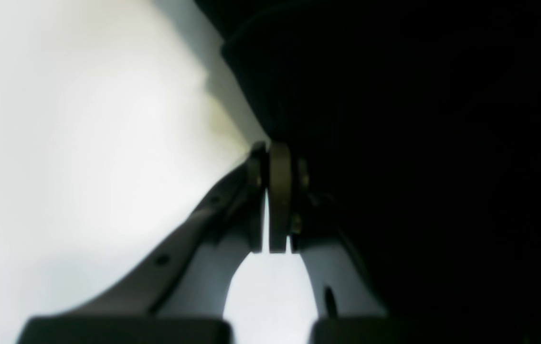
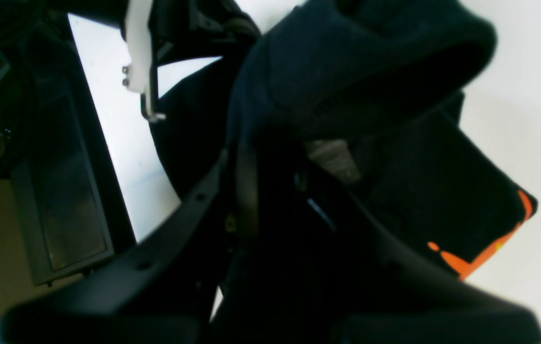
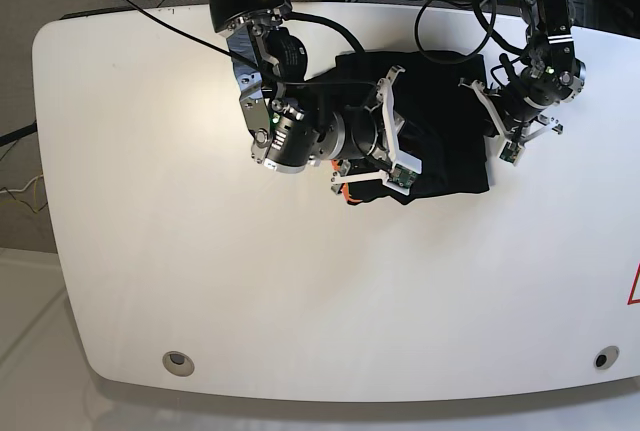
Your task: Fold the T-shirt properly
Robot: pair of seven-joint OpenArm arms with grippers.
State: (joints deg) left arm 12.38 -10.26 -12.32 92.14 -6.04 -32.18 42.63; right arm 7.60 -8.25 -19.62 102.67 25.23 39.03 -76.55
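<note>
Looking down from the base view, you see a white table [image 3: 150,251] with the T-shirt [image 3: 450,121] lying near its far edge, between your two arms; it is a black bundle, roughly squarish but with a lumpy near edge, and a small orange print [image 3: 345,191] pokes out at its near left corner.

Your right gripper [image 2: 270,157], which sits on the left of the base view, reaches across the left part of the shirt; in its wrist view a thick roll of black cloth rises between and over the jaws, which stand slightly apart, so it appears to be pinching a gathered fold of the T-shirt, though the fingertips themselves are buried in dark cloth.

Your left gripper [image 1: 275,191], on the right of the base view, sits at the shirt's right edge; its wrist view shows the pads pressed together at the border where black cloth meets white table; whether a thin edge of cloth is caught between them cannot be told.

Judging progress: the shirt looks already gathered into a compact shape rather than spread flat, so some folding seems done; yet the cloth in the right gripper is raised and bunched, and the near edge is uneven, so a fold appears to be in hand and not laid down; what is left, by this reading, is setting that fold flat, letting go, and tidying the outline.
</note>
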